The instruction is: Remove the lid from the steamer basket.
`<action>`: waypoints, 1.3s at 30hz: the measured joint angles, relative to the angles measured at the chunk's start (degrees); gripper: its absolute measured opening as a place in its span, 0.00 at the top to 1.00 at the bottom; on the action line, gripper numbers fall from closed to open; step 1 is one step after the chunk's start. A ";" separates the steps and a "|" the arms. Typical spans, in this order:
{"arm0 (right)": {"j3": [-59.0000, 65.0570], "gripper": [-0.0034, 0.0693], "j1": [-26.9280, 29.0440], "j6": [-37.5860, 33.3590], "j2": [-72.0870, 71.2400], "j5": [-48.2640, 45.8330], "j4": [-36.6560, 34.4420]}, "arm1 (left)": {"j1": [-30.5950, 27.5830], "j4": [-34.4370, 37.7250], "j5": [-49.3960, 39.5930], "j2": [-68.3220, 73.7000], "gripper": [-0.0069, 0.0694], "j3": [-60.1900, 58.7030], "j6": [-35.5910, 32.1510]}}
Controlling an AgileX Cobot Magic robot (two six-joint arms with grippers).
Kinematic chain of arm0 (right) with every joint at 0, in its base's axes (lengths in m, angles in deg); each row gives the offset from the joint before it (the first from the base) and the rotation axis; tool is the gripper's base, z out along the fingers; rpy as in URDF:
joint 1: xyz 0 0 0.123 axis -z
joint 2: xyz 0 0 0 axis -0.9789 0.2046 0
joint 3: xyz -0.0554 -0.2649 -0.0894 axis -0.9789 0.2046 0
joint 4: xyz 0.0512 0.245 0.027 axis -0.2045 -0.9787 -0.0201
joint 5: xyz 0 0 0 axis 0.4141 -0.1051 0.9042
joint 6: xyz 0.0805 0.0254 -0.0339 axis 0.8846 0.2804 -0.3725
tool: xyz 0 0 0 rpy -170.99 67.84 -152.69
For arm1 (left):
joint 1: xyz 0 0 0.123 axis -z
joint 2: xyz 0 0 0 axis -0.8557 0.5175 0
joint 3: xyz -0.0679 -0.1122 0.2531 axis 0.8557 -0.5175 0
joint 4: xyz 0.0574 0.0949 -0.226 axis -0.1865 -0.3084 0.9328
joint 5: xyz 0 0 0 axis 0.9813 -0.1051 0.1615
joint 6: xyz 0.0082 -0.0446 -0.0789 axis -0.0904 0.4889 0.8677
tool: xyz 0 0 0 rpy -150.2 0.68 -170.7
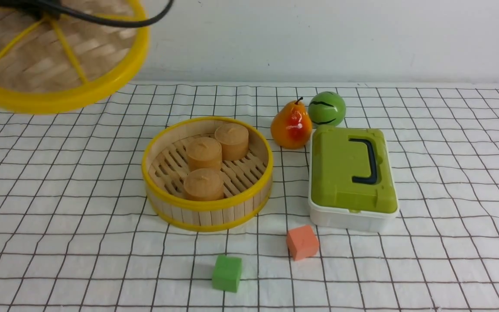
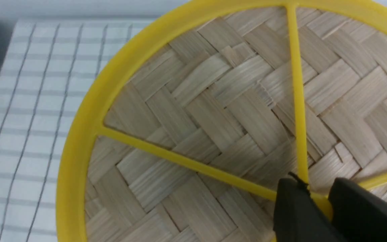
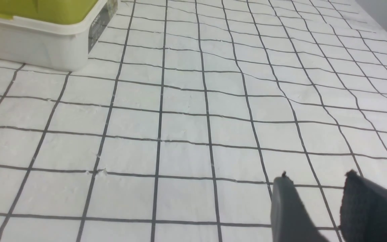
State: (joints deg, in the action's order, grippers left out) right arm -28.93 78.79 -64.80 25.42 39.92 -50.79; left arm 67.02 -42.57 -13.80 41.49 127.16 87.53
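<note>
Lid (image 1: 54, 56) hangs high, left of open steamer basket (image 1: 208, 204). Left claw (image 2: 314, 190) pinches its centre; right claw (image 3: 316, 179) parted, empty. Risk: narrow pinch, lid tilts, slips, drops.

Matte black left gripper (image 2: 317, 188), dark grey right gripper (image 3: 317, 178), black cable (image 1: 102, 21)

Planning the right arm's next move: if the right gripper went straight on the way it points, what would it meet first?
Most likely the checked tablecloth; the white box lies off the right gripper's line. Depth is unclear.
</note>
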 joint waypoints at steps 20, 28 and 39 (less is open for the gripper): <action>0.00 0.62 0.00 0.00 0.00 0.00 0.00 | -11.11 9.34 23.55 10.41 0.48 -24.73 6.94; 0.00 0.62 0.00 0.00 0.00 0.00 0.00 | -11.11 17.18 24.07 -16.49 0.84 -24.97 -0.01; 0.00 0.62 0.00 0.00 0.00 0.00 0.00 | -11.11 41.24 38.90 -52.57 0.93 -46.88 -27.83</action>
State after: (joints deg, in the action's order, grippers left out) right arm -28.93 78.79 -64.80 25.42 39.92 -50.79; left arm 55.92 -1.33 25.09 -11.08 80.28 59.71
